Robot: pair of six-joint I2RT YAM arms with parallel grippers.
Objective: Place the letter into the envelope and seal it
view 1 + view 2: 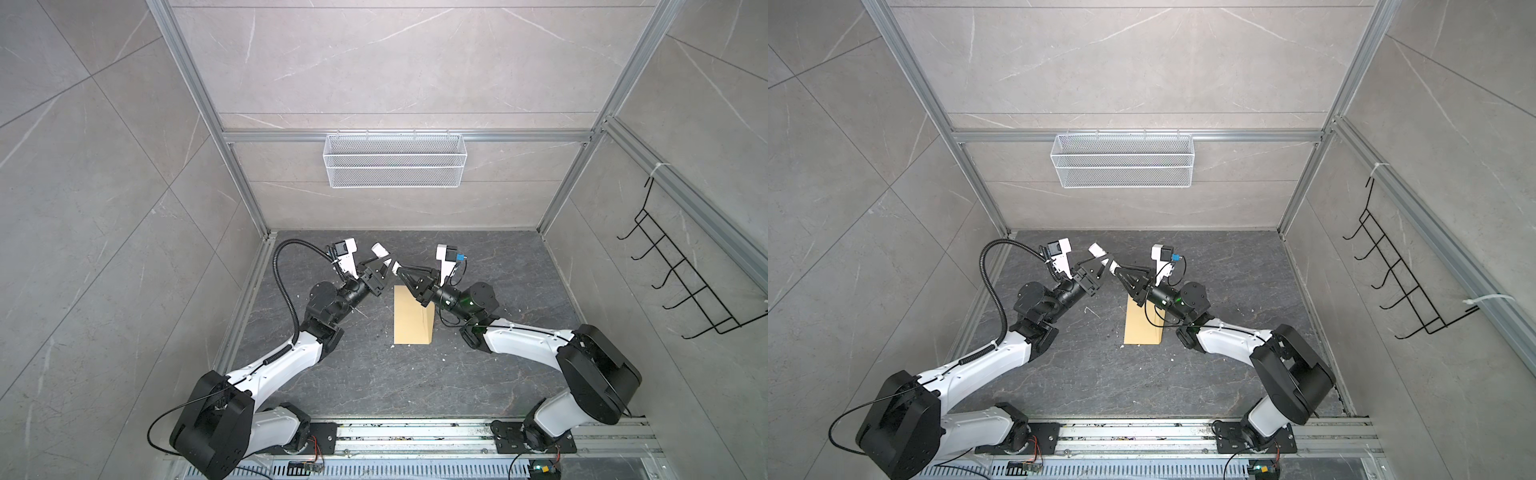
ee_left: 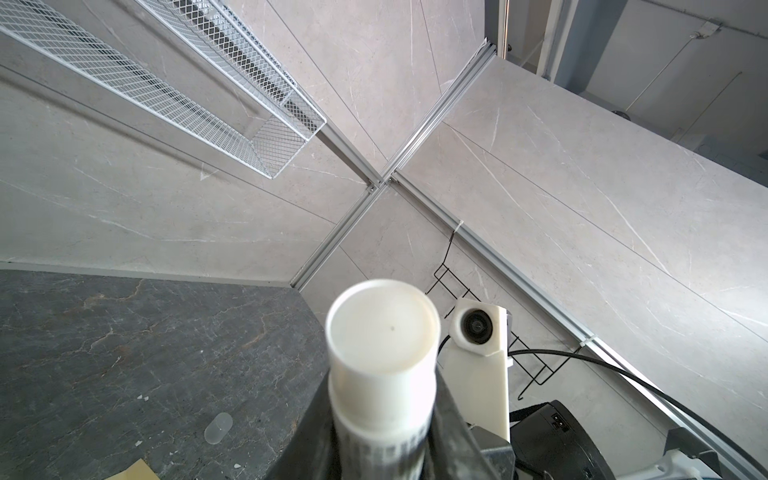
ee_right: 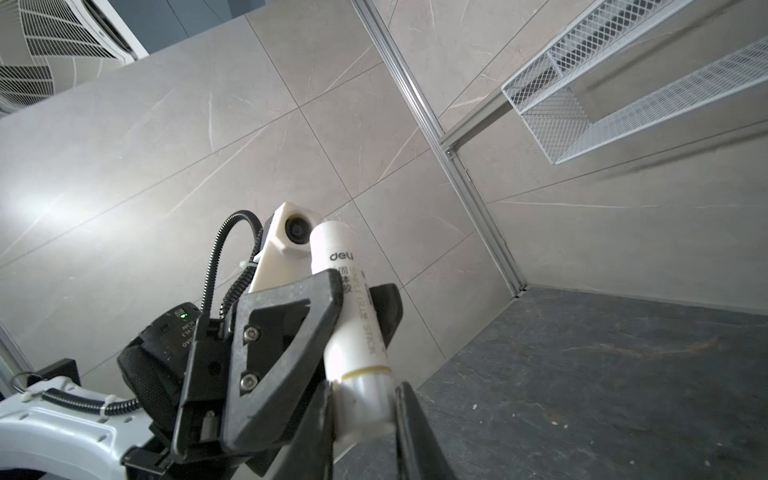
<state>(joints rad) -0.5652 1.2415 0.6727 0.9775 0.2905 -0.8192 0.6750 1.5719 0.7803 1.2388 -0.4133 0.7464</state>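
Right wrist view: what was clamped? (A)

Glue stick [image 3: 358,332]. The white body was gripped by the left gripper [image 3: 361,301]. The translucent end was pinched between the closed fingers of the right gripper [image 3: 363,415]. (B)

Envelope located? (A)

Envelope [image 1: 413,322] was seen lying flat on the dark tabletop [image 1: 332,374]. Its far end was covered by the right gripper's body in both top views. A small clear cylinder [image 2: 218,428] was noted on the tabletop near an envelope corner. (B)

Black triangular left gripper [image 3: 361,291] and right gripper [image 3: 365,401]; white-shelled, black-jointed left arm [image 1: 270,365] and right arm [image 1: 528,336]; ribbed black cable [image 1: 286,291], middle left.
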